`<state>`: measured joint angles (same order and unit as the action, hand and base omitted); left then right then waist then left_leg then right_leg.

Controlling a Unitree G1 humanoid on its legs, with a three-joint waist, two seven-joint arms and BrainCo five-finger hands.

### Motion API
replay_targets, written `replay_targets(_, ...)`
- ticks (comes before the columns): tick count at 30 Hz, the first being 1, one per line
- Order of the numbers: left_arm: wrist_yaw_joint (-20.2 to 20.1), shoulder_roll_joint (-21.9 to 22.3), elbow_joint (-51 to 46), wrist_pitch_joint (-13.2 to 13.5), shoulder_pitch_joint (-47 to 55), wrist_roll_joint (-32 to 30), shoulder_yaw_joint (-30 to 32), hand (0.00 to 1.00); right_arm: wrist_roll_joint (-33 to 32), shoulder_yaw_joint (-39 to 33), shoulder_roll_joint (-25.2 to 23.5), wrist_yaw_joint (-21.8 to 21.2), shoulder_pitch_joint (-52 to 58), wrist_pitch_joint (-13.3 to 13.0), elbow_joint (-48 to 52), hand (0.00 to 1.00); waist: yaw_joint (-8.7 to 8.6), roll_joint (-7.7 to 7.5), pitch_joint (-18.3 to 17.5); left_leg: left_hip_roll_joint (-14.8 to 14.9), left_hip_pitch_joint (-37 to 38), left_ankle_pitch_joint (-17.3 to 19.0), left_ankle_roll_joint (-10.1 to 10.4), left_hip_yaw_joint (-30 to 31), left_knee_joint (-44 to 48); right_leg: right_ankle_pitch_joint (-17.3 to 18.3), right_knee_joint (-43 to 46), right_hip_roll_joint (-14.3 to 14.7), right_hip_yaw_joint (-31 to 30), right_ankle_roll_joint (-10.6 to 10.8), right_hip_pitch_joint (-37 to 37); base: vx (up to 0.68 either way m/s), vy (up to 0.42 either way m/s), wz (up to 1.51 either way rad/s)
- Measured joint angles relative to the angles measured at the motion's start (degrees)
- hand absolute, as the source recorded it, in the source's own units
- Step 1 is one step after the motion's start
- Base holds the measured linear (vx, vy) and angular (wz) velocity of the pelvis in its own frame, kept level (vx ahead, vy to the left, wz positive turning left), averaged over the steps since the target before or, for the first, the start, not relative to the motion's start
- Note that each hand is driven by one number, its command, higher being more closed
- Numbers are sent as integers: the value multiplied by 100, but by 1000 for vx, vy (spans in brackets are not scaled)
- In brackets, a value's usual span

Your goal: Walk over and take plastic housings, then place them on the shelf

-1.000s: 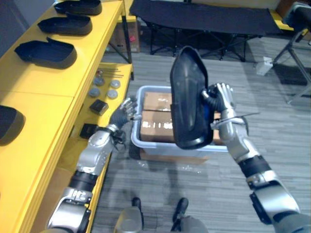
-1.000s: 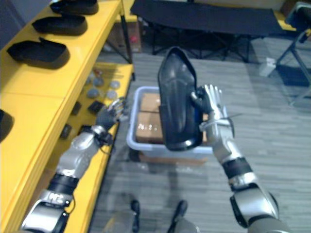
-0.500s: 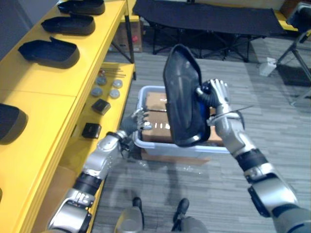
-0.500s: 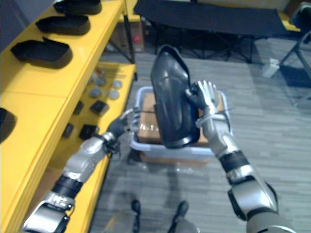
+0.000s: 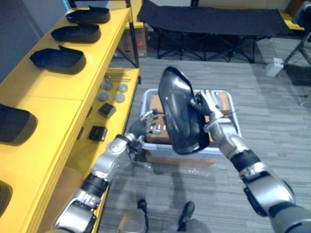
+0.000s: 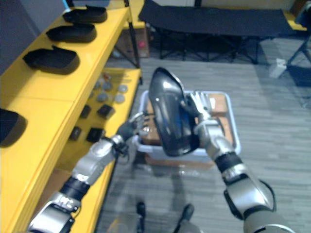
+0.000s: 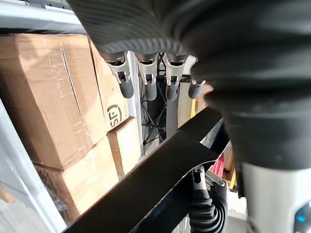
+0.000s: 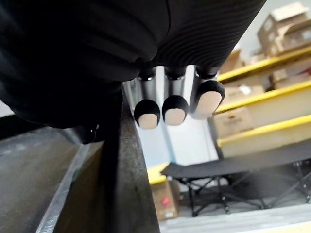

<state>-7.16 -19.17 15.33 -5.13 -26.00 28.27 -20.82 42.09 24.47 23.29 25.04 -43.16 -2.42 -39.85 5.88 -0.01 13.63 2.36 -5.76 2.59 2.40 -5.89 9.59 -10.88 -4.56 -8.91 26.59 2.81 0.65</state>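
1. The room has a grey plank floor point(image 5: 272, 121) with a black folding cot point(image 5: 209, 19) at the back. The whole view has shifted since a second ago, so the camera has moved with the robot.
2. On the left runs the yellow shelf point(image 5: 48, 104). Its top level carries a row of black shelved housings point(image 5: 58, 59), with bare yellow between them.
3. The left robot hand point(image 5: 142, 124) has come away from the shelf's lower level. It now hangs at the left rim of the bin point(image 5: 155, 90), fingers loosely spread and holding nothing. It sits nearer the lifted part than before.
4. The bin holds cardboard boxes point(image 5: 155, 103) and stands on the floor just beside the shelf.
5. The plastic housing point(image 5: 180, 114) stands upright in the air over the bin.
6. The right robot hand point(image 5: 208, 103) pinches the plastic housing's right edge between fingers and thumb, as it did a second ago.
7. Judgement: the pick looks done. The left robot hand seems to be closing in to steady the part. The carry to the shelf is not yet begun.
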Motion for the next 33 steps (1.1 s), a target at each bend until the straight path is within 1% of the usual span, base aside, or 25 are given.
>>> replay_targets(2,49,32,80,46,1,-16,-44,0,50,10,-85,8,-34,1,-25,100,11,0,0,-3,0,-9,-2,8,-4,-2,0,0,6,-3,-4,-16,-4,4)
replay_targets(4,93,155,210,117,0,-15,-46,0,48,119,-183,11,-108,20,-156,100,32,0,0,-5,5,-21,-1,31,-8,-2,-1,-2,24,-4,-23,-16,-3,5)
replay_targets(9,173,234,270,131,2,-16,-82,0,45,230,-389,41,-133,123,-252,100,137,-1,0,-8,59,-96,17,61,-135,1,-1,-5,44,-8,-40,-6,-5,3)
replay_targets(11,201,239,317,132,3,-20,-139,0,41,234,-524,116,-228,158,-392,100,139,-2,1,-6,58,-100,22,79,-143,8,-1,-4,91,-17,-49,-6,-11,7)
replay_targets(12,202,266,402,135,4,-24,-276,0,31,241,-597,131,-273,235,-406,100,139,-2,1,-7,58,-104,23,111,-143,11,-1,-4,129,-17,-69,-3,-8,9)
replay_targets(16,204,462,567,131,90,-184,-325,0,30,405,-709,134,-447,342,-411,100,155,-4,2,-13,38,-116,29,173,-145,11,-1,-2,172,-17,-74,0,-5,7)
replay_targets(18,221,458,627,131,90,-183,-373,0,30,439,-785,133,-502,387,-415,100,159,-5,2,-13,34,-127,32,193,-155,11,-1,0,186,-17,-75,0,-6,5)
replay_targets(22,254,464,631,130,91,-182,-472,0,30,462,-834,132,-559,439,-613,100,239,-8,1,-18,34,-150,32,213,-184,11,-1,-2,211,-17,-77,-2,-3,3)
replay_targets(23,257,495,632,130,91,-181,-481,0,29,467,-850,133,-560,501,-637,100,268,-10,2,-20,37,-175,33,230,-211,11,0,-2,239,-17,-80,-4,-6,6)
replay_targets(28,290,494,632,131,126,-177,-491,0,25,503,-931,134,-638,504,-739,100,272,-24,2,-22,37,-204,35,254,-236,11,0,-2,283,-17,-90,-5,-5,4)
replay_targets(29,326,494,632,131,127,-173,-504,100,25,513,-952,134,-682,503,-793,100,275,-32,1,-22,38,-211,36,257,-242,11,0,-2,286,-17,-89,0,0,0)
replay_targets(33,386,493,632,136,143,-144,-515,100,26,514,-989,147,-727,503,-800,100,286,-56,3,-23,58,-263,42,268,-320,14,0,-2,304,-17,-87,0,0,0)
